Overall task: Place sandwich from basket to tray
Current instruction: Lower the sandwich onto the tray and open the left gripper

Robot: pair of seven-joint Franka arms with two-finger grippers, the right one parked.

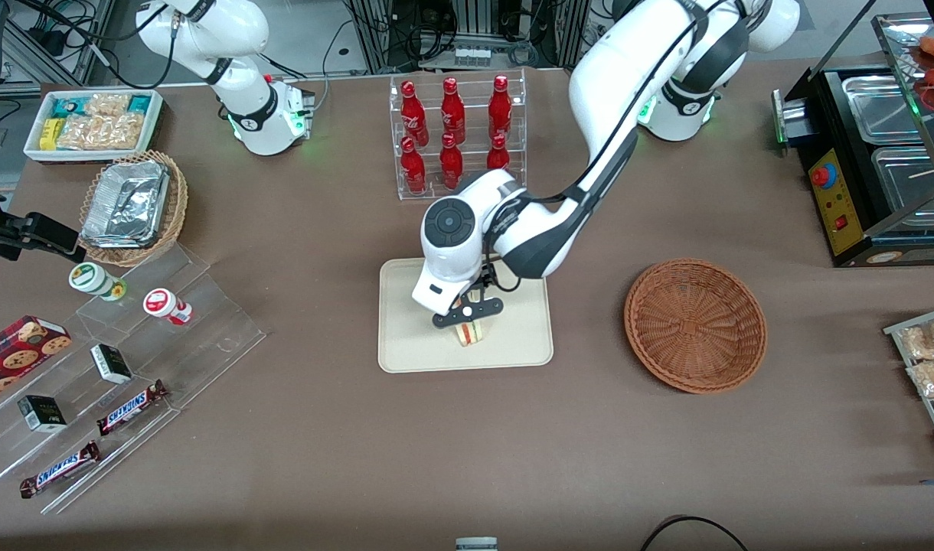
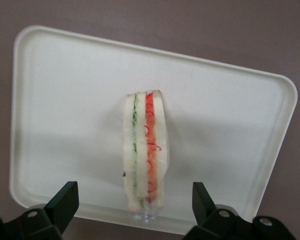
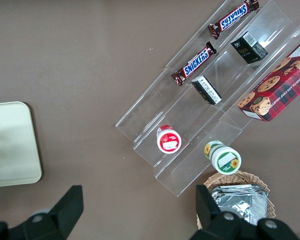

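Observation:
The sandwich (image 1: 471, 333) stands on its edge on the cream tray (image 1: 517, 348), near the tray's middle. My left gripper (image 1: 467, 317) hangs just above it, open. In the left wrist view the sandwich (image 2: 146, 150) shows its green and red filling lines, and it stands on the tray (image 2: 65, 100) between my two black fingers (image 2: 65, 199). Both fingers are well apart from the bread. The reddish-brown wicker basket (image 1: 695, 324) lies beside the tray toward the working arm's end of the table, with nothing in it.
A clear rack of red bottles (image 1: 455, 134) stands farther from the front camera than the tray. A clear stepped shelf with snacks (image 1: 122, 360) and a tan basket of foil containers (image 1: 134, 207) lie toward the parked arm's end. A black warmer (image 1: 873, 168) stands at the working arm's end.

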